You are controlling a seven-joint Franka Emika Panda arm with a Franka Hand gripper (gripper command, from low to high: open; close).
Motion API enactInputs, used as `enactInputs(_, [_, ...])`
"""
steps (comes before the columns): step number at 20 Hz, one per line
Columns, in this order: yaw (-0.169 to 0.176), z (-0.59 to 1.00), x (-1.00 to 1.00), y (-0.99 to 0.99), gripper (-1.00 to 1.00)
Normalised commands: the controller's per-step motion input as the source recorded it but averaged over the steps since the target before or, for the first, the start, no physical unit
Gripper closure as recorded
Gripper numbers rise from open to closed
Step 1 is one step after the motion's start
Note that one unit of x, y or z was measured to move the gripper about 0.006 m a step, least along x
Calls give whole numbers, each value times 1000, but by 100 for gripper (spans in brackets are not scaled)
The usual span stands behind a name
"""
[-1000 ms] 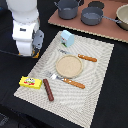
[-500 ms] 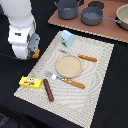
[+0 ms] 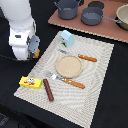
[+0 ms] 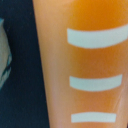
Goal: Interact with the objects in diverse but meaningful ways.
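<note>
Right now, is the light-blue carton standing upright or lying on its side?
On its side. The light-blue carton lies tipped on the placemat, its white end facing outward rather than up, near the mat's far edge.

There are no words or numbers to read in either view. The yellow flat packet (image 3: 29, 82) has small red and green marks on it, but they are too blurry to read. In the wrist view, the orange ridged bread loaf (image 4: 80, 60) shows only plain white stripes, not letters.
</note>
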Motion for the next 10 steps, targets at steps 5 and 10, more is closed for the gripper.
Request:
enactInputs(5, [18,-253,-95,3,100])
enactInputs(10, [13,224,29,19,100])
